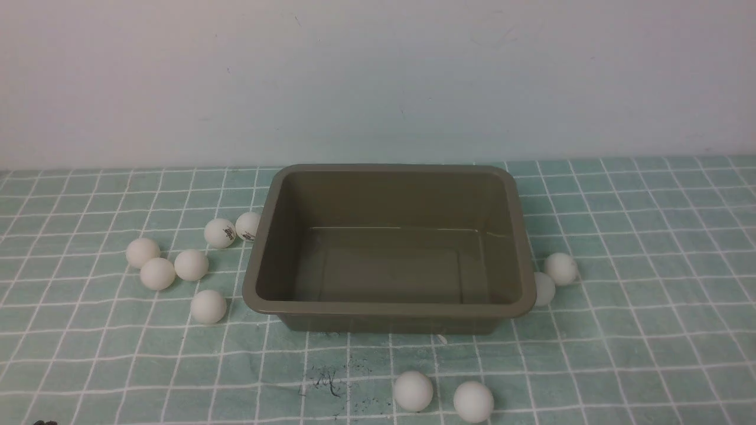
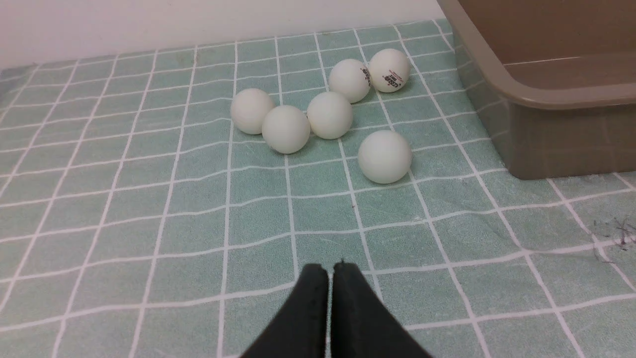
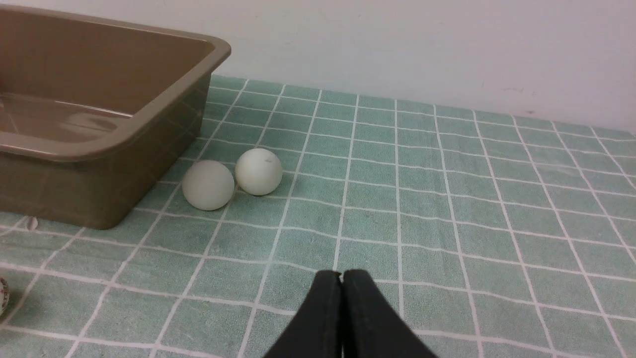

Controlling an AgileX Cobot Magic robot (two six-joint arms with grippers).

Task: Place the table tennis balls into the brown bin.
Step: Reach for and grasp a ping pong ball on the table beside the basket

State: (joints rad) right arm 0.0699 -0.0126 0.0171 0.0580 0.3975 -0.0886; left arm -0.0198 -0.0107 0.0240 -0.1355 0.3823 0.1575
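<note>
Brown bin stands on the checked cloth. All ten table tennis balls lie on the cloth outside the bin: six clustered off its left side, two just beside its right side, two near its front wall. Left gripper and right gripper: fingers clenched together, grasping nothing.

Plain white wall behind; green cloth, white grid, covers table.
</note>
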